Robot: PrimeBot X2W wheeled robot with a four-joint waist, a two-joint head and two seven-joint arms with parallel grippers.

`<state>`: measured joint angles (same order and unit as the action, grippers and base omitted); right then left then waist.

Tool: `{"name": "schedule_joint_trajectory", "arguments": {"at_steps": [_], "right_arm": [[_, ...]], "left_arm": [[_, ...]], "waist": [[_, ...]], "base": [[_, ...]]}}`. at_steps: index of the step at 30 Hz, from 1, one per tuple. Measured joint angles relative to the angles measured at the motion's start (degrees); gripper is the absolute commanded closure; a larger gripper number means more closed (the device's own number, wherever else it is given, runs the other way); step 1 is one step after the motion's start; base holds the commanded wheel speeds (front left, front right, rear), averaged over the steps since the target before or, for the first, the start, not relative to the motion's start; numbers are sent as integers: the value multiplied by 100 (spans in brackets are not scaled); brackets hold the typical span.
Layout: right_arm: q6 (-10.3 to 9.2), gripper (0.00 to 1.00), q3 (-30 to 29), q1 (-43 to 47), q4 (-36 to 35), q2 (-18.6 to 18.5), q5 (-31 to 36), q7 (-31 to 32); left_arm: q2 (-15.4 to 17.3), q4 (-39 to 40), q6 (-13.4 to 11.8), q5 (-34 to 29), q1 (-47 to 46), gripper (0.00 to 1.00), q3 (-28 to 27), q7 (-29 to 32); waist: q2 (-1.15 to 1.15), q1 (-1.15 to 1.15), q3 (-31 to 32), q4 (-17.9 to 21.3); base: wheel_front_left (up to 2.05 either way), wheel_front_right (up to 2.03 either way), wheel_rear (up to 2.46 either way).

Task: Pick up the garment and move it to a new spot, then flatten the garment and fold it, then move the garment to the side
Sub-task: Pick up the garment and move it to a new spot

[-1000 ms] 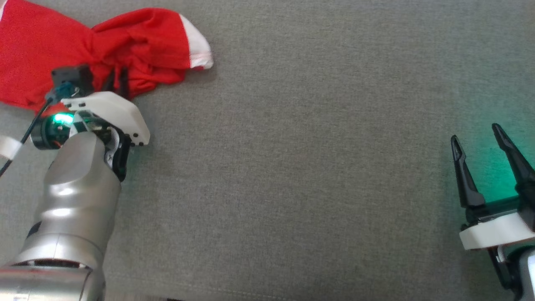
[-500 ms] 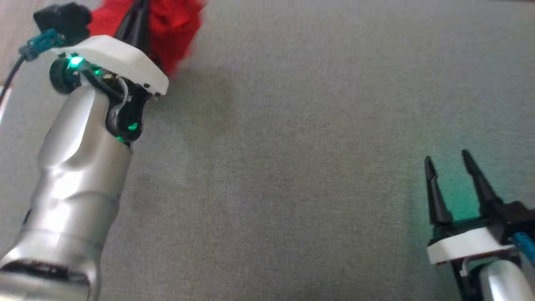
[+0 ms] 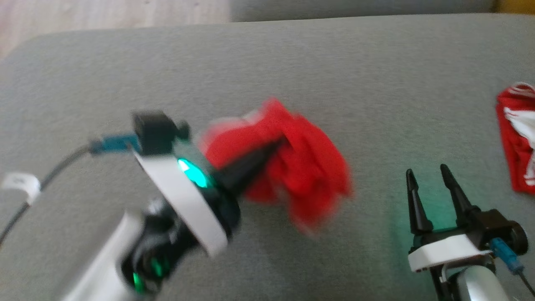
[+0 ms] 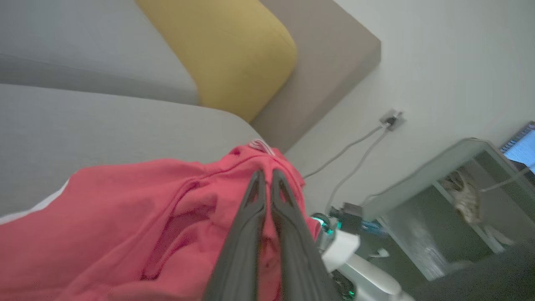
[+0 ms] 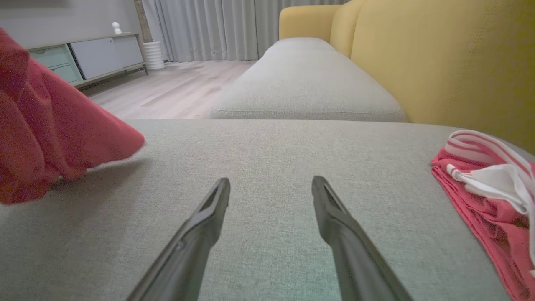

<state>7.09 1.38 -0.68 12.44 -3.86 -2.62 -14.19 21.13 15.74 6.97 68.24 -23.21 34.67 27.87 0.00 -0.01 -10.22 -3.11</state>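
A: Head view first. What is the left gripper [image 3: 276,147] doing?
B: Its 2 dark fingers are pinched onto the bunched red cloth garment [image 3: 309,175], which hangs blurred over the middle of the grey woven sofa cushion [image 3: 292,75]. Holding 1 fold lets the rest drop free for carrying, I'd judge.
A: And the right gripper [image 3: 426,169]?
B: Spread apart and empty, low over the cushion's near right part, probably placed to help flatten. A folded red-and-white striped cloth [image 3: 516,150] lies at the cushion's right edge.
A: Left wrist view?
B: Fingers pressed together with red cloth between them. The garment drapes towards the cushion, and a yellow upholstered backrest [image 4: 225,46] stands beyond the cushion.
A: Right wrist view?
B: Jaws wide, nothing between. The garment hangs at the cushion's left; whether its hem touches the cushion I cannot tell. The move step looks underway; flattening and folding are not yet done
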Motion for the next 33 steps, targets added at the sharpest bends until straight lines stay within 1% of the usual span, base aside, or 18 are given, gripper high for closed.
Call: {"name": "schedule_joint_trajectory", "arguments": {"at_steps": [3, 7, 9, 11, 13, 16, 17, 19, 21, 25, 27, 30, 31, 33], "right_arm": [[0, 0, 59, -15, 113, 36, -42, -2], [0, 0, 177, -27, 131, 71, -92, -3], [0, 0, 209, -62, 131, 94, -126, -3], [0, 0, 216, -130, 123, 107, -163, -3], [0, 0, 215, -181, 107, 108, -205, -4], [0, 0, 266, -261, 107, 108, -304, -19], [0, 0, 266, -261, 107, 108, -304, -19], [0, 0, 307, -316, 110, 110, -377, -19], [0, 0, 330, -384, 114, 111, -461, -19], [0, 0, 415, -493, 125, 112, -584, -19], [0, 0, 432, -500, 132, 112, -605, -19], [0, 0, 428, -500, 136, 112, -639, -19], [0, 0, 423, -500, 140, 112, -639, -19], [0, 0, 412, -499, 146, 112, -638, -19]], "left_arm": [[142, 744, -93, 283, 345, 100, 238, 303], [138, 1432, -253, 835, 473, 100, 392, 563], [76, 1550, -407, 1055, 472, 100, 374, 588], [15, 1423, -603, 1093, 465, 100, 204, 535], [-8, 998, -817, 1004, 387, 100, -60, 378], [-29, -31, -1177, 735, 37, 100, -486, 66], [-29, -31, -1177, 735, 37, 100, -486, 66], [-41, -793, -1366, 489, -280, 100, -711, -166], [-59, -1540, -1494, 302, -559, 100, -856, -364], [-66, -2902, -1706, -113, -880, 100, -954, -769], [-67, -3434, -1714, -291, -956, 100, -976, -951], [-93, -4016, -1756, -577, -1075, 100, -948, -1285], [-86, -4143, -1750, -735, -1120, 82, -871, -1400], [-25, -4289, -1627, -1113, -1199, 2, -687, -1688]], "waist": [[0, 0, -4, 237], [0, 1, -19, 571], [0, 0, -31, 743], [0, 0, -49, 913], [0, 0, -87, 1076], [0, 2, -182, 1285], [0, 2, -182, 1285], [0, 2, -262, 1413], [0, 2, -341, 1538], [0, 2, -472, 1774], [0, 2, -520, 1871], [0, 2, -555, 1948], [0, 2, -551, 1947], [0, 2, -530, 1931]], "base": [[0, 0, 0], [0, 0, 0], [0, 0, 0], [0, 0, 0], [0, 0, 0], [0, 0, 0], [0, 0, 0], [0, 0, 0], [0, 0, 0], [0, 0, 0], [0, 0, 0], [0, 0, 0], [0, 0, 0], [0, 0, 0]]}}
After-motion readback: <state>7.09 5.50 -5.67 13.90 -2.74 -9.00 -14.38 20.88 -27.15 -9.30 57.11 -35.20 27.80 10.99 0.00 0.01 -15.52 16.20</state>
